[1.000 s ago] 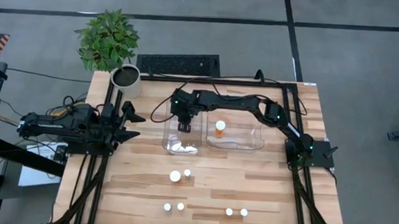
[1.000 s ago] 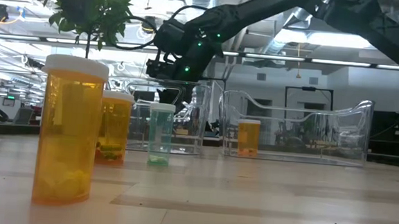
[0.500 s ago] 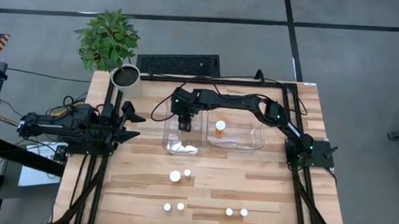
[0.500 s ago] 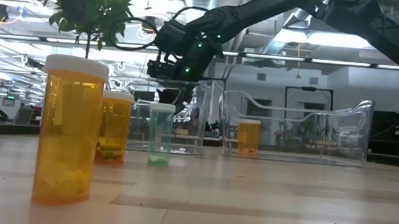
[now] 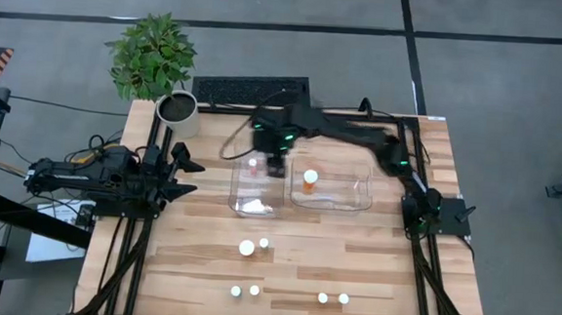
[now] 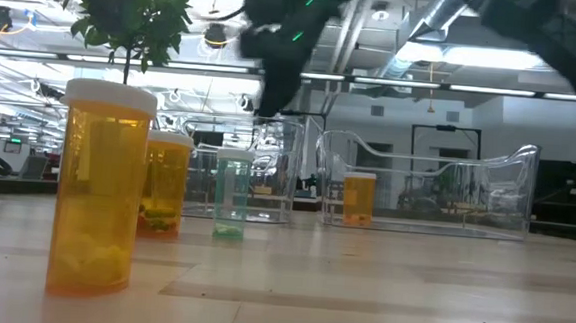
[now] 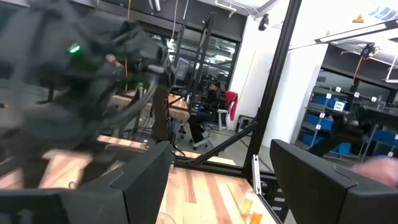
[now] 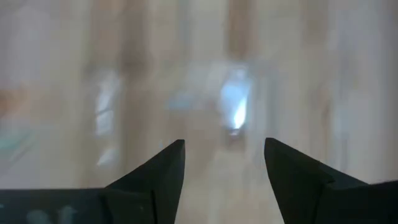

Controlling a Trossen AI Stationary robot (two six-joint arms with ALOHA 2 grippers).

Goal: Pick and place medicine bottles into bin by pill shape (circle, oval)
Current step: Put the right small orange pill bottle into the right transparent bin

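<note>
Overhead, right gripper (image 5: 276, 167) open, empty

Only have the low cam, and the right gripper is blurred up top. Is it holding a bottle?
Observer: No. The right wrist view shows the right gripper open, with nothing between its fingers.
Operator: Where is it over the table?
Observer: In the high view it is above the back of the left bin, on the side nearer the right bin.
Operator: How many bottles are loose on the table?
Observer: Six white-capped medicine bottles stand in front of the bins.
Operator: And the left arm?
Observer: The left gripper is open and waits at the left edge of the table, away from the bins.
</note>
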